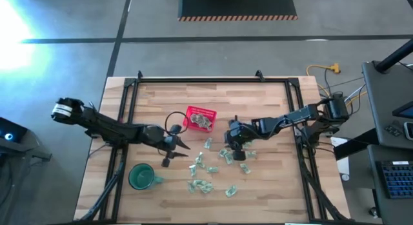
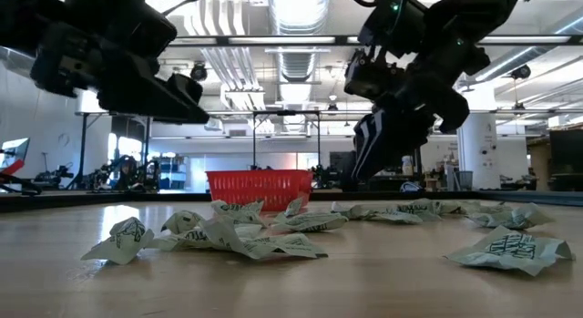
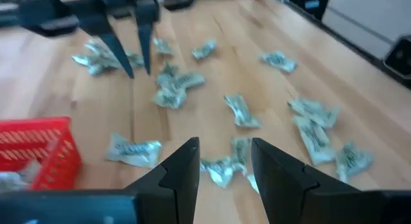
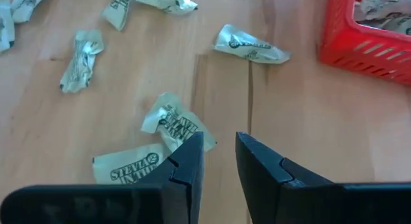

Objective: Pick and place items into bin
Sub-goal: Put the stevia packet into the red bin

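Tabletop [image 1: 258, 193] of pale wood planks, seen with the bin [image 1: 201, 118] as landmark. Nearest the viewer in the low view, crumpled packets [image 2: 232, 236] lie scattered loose; overhead they spread from just beside the bin out toward the near edge. A green mug [image 1: 141, 176] stands well apart from the bin, near the left corner. The bin, a red mesh basket, already holds a few packets. Left tool [image 1: 173, 147] hangs beside the bin on the mug's side, above the wood, fingers [image 3: 182, 169] apart and empty. Right tool [image 4: 219, 161] is poised low on the bin's other side, fingers narrowly apart, gripping nothing, with two packets [image 4: 170, 124] just beside its tips. Both arms reach inward from opposite tabletop edges.
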